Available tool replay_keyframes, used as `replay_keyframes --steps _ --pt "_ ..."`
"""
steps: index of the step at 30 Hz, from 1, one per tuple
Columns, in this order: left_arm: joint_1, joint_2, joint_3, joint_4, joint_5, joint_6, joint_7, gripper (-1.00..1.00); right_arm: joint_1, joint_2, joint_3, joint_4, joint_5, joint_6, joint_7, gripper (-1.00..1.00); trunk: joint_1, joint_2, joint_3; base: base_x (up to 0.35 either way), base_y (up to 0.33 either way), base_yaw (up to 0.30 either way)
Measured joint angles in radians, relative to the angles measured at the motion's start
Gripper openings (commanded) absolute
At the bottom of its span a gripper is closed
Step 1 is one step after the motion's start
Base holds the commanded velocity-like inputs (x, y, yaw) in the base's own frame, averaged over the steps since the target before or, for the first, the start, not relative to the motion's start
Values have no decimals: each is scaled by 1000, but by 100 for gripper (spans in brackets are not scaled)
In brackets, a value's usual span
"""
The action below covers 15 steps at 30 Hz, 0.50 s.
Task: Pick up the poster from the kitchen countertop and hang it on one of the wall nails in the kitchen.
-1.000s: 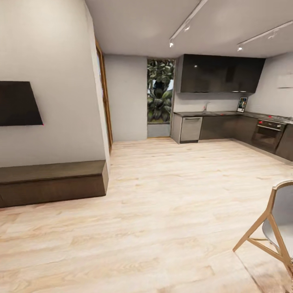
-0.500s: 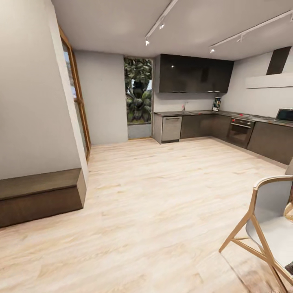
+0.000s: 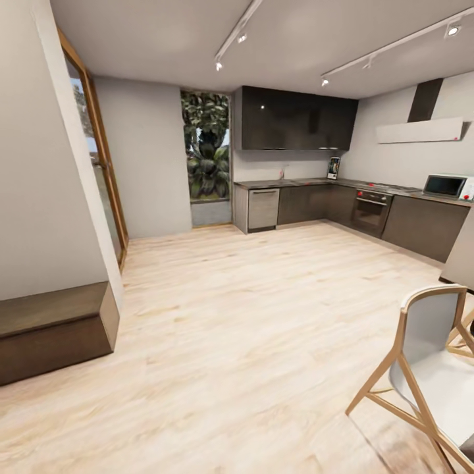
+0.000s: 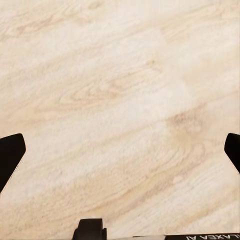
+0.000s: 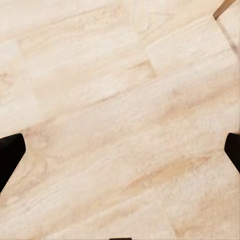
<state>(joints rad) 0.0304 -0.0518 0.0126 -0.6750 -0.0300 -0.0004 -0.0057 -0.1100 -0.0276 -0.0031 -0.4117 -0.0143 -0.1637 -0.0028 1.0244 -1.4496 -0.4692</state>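
Seen from the head: poster (image 3: 334, 168) upright at the far end of the kitchen desk (image 3: 309, 182), against the back wall, beside the sink; oven (image 3: 372, 210) and microwave (image 3: 446, 185) along the right run; pale chair (image 3: 428, 368) near at right. Seen from the wrists: light wood floor (image 4: 120, 100) below; left fingers (image 4: 11, 157) spread wide, empty; right fingers (image 5: 10, 152) likewise spread, empty.

Black tool parts at each wrist camera

The left tool (image 4: 120, 155) has matte black fingers (image 4: 10, 157), a rounded black knob and a dark strip with white lettering; the right tool (image 5: 120, 155) has plain black fingers (image 5: 10, 155).
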Motion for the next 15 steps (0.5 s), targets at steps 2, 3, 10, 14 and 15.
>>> replay_keyframes --steps 2,3,10,14,15 --pt "0 0 0 0 0 0 0 100 0 0 0 0 0 0 0 100 0 0 0 326 0 -5" --pt "0 0 0 0 0 -1 0 100 0 0 0 0 1 0 0 100 0 0 0 331 0 -3" --pt "0 0 0 0 0 -2 0 100 0 0 3 0 3 0 0 100 0 0 0 335 0 -1" --pt "0 0 0 0 0 -2 0 100 0 0 3 0 3 0 0 100 0 0 0 336 0 0" --pt "0 0 0 0 0 -2 0 100 0 0 3 0 3 0 0 100 0 0 0 337 0 0"
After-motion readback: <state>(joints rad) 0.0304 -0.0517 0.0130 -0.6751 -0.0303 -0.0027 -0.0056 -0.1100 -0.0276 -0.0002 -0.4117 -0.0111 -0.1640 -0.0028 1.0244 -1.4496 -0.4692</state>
